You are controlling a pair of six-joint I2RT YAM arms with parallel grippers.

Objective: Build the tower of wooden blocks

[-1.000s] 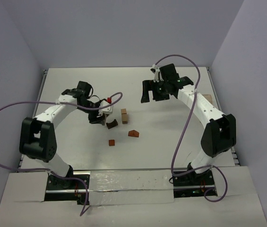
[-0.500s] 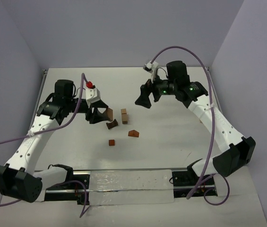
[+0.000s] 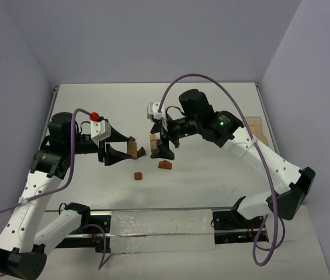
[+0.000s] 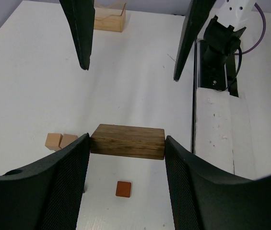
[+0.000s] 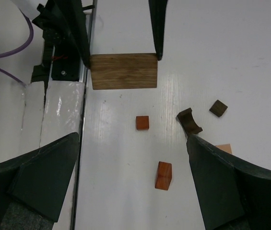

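White bench between pale walls: your wood block tower [image 3: 152, 141] is only loose pieces at mid-bench. Two tan cubes [image 4: 61, 141] sit touching, seemingly side by side, though the top view leaves that unsure. Near them lie a dark arch [image 5: 189, 120], a small dark cube [image 5: 218, 108], a red cube [image 3: 138, 175] and a reddish-brown block [image 3: 165, 165]. Your left tool [image 4: 127, 144] is half closed on a brown oblong block [image 5: 123, 71], held off the bench. Your right tool [image 3: 163, 150] gapes wide, empty, near the tan cubes. A light wooden box [image 3: 257, 127] stands well apart at the right edge.
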